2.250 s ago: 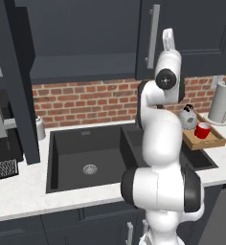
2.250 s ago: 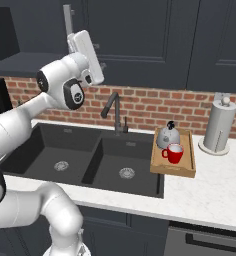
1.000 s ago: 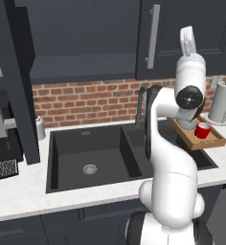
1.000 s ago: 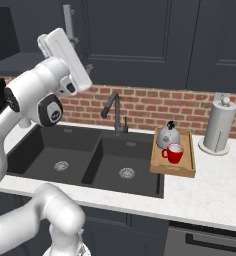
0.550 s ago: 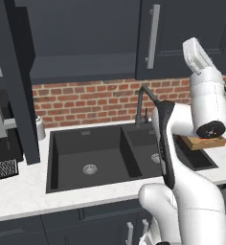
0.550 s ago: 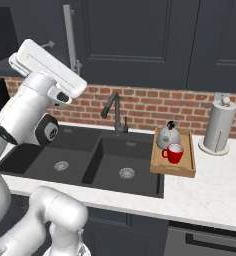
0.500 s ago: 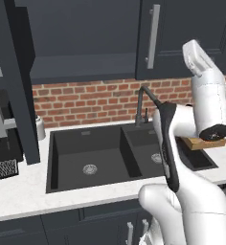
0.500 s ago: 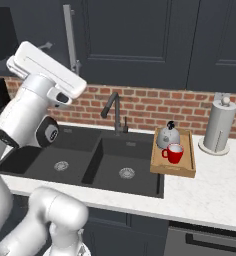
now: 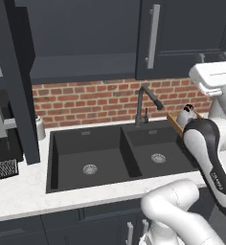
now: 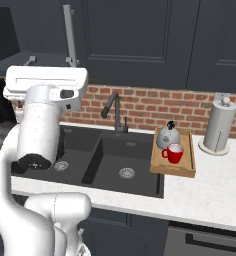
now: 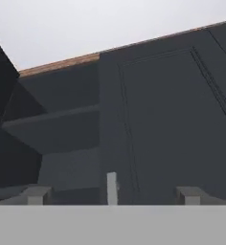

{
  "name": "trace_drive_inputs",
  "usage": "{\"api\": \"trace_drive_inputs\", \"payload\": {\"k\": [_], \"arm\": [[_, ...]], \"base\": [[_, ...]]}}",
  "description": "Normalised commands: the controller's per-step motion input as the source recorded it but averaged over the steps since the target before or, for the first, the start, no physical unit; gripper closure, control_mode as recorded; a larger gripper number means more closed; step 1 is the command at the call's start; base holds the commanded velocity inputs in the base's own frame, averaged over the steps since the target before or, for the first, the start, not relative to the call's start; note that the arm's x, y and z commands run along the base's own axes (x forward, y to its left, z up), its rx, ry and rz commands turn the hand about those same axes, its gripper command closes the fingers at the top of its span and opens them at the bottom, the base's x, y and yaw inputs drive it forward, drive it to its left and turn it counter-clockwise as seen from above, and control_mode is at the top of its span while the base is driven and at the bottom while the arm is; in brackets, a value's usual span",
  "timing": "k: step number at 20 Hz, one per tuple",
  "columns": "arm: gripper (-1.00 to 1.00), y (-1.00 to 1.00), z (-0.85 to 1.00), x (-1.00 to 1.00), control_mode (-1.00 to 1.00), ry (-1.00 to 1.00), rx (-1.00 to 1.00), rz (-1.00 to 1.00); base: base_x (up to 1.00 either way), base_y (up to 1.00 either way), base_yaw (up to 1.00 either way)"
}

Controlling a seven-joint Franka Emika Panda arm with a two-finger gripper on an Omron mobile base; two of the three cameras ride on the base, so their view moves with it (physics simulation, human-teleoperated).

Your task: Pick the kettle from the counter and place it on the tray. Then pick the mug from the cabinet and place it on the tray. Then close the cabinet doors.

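Note:
The silver kettle and the red mug both stand on the wooden tray, on the white counter right of the sink. In the left base view the kettle peeks out behind my arm. The cabinet is half open: its left door is swung out and its right door is shut. My gripper is open and empty, raised near the right door's silver handle. In the hand view the handle shows between my fingertips, with the dark shelf to the left.
A black double sink with a dark faucet lies below the cabinet. A white paper-towel roll stands right of the tray. A small canister and a dark appliance sit at the counter's left end.
The arm has swung out from the cabinet front, and the hand has turned level and dropped a little, now facing the doors. Kettle, mug and tray have not moved.

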Motion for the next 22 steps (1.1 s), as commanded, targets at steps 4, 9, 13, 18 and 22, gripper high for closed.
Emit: {"api": "trace_drive_inputs", "payload": {"k": [4,9,13,18,22], "arm": [[-1.0,0.03,0.04,-0.62,-1.0,0.06,-0.71,-0.06],[-1.0,0.13,0.0,-0.59,-1.0,0.05,-0.78,-0.09],[-1.0,0.32,0.0,-0.63,-1.0,0.01,-0.56,-0.1],[-1.0,0.29,0.0,-0.48,-1.0,0.0,-0.44,-0.03],[-1.0,0.31,-0.19,-0.1,-1.0,-0.01,-0.51,0.0]], "base": [[0.0,0.0,0.0],[0.0,0.0,0.0],[0.0,0.0,0.0],[0.0,0.0,0.0],[0.0,0.0,0.0]]}}
